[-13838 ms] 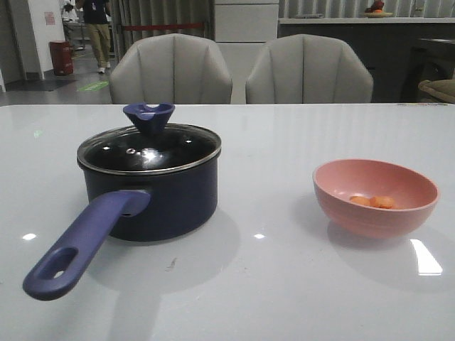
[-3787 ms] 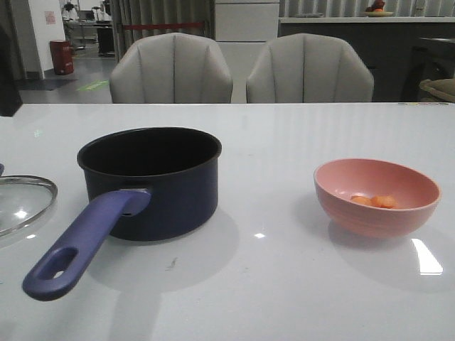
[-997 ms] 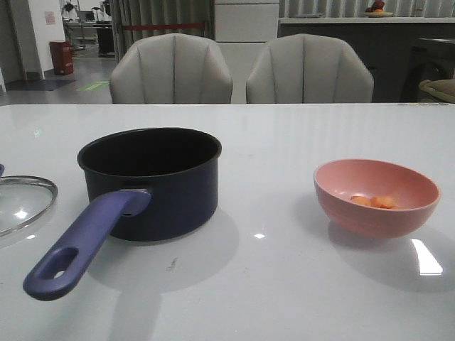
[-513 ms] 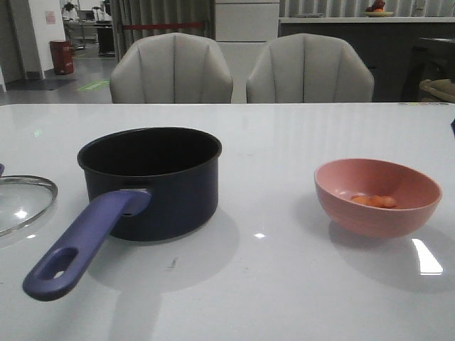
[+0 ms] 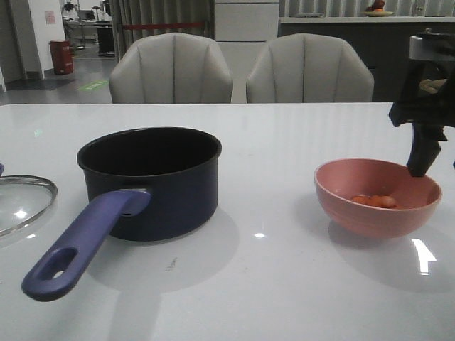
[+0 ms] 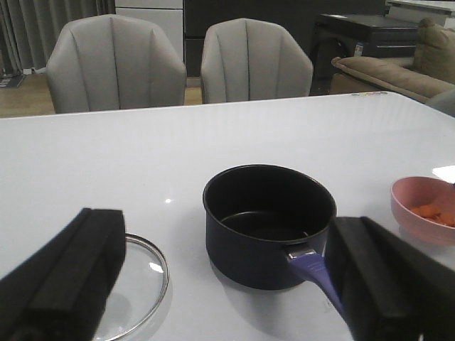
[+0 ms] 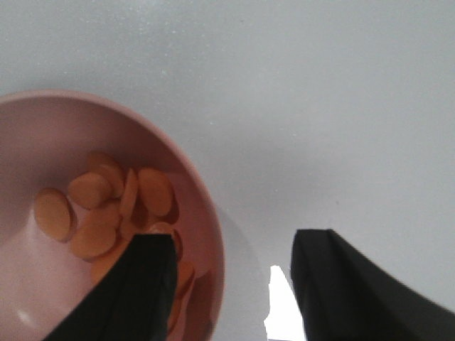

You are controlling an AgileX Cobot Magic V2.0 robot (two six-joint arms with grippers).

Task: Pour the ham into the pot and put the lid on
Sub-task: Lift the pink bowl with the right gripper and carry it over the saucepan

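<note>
The navy pot (image 5: pixel 153 181) stands uncovered at centre left, its periwinkle handle (image 5: pixel 78 245) pointing toward me; it also shows in the left wrist view (image 6: pixel 269 224). The glass lid (image 5: pixel 21 202) lies flat on the table left of the pot, its knob cut off by the frame edge; it also shows in the left wrist view (image 6: pixel 138 284). Orange ham pieces (image 5: pixel 377 201) lie in the pink bowl (image 5: pixel 334 188) at right. My right gripper (image 7: pixel 231 284) is open above the bowl's right rim (image 7: pixel 202 192), one finger over the ham (image 7: pixel 106 206), one outside. My left gripper (image 6: pixel 227 284) is open, well back from the pot.
Two grey chairs (image 5: pixel 170 71) stand behind the table's far edge. Bare white tabletop (image 5: pixel 263 284) lies between the pot and the bowl and in front of both.
My right arm has come into the front view from the right and now hangs over the bowl's right rim. Pot, lid and bowl have not moved.
</note>
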